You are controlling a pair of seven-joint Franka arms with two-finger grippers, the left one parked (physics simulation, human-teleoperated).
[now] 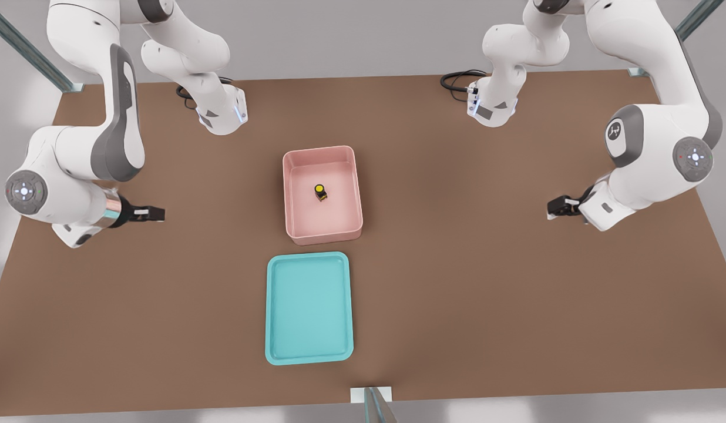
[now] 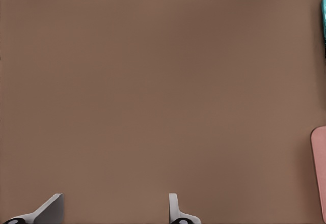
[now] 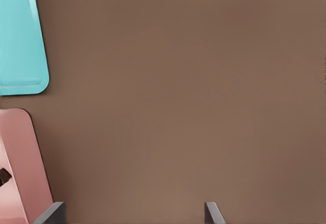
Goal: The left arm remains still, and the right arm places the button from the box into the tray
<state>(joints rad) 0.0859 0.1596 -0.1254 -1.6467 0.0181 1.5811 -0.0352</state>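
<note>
The teal shallow rectangular tray is lying nearest you. Just behind it, the tiny black, yellow-capped button is sitting in the pink high-walled plastic box. It looks light and rigid, so you're likely pinching its sides from above. The open gripper is hovering over the brown tabletop, well apart.

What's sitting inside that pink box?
Inside the box sits one small black button with a yellow cap, upright on the floor. The rest of the floor shows bare; nothing covers it. The gripper hovers off toward the front view's left, open.
</note>
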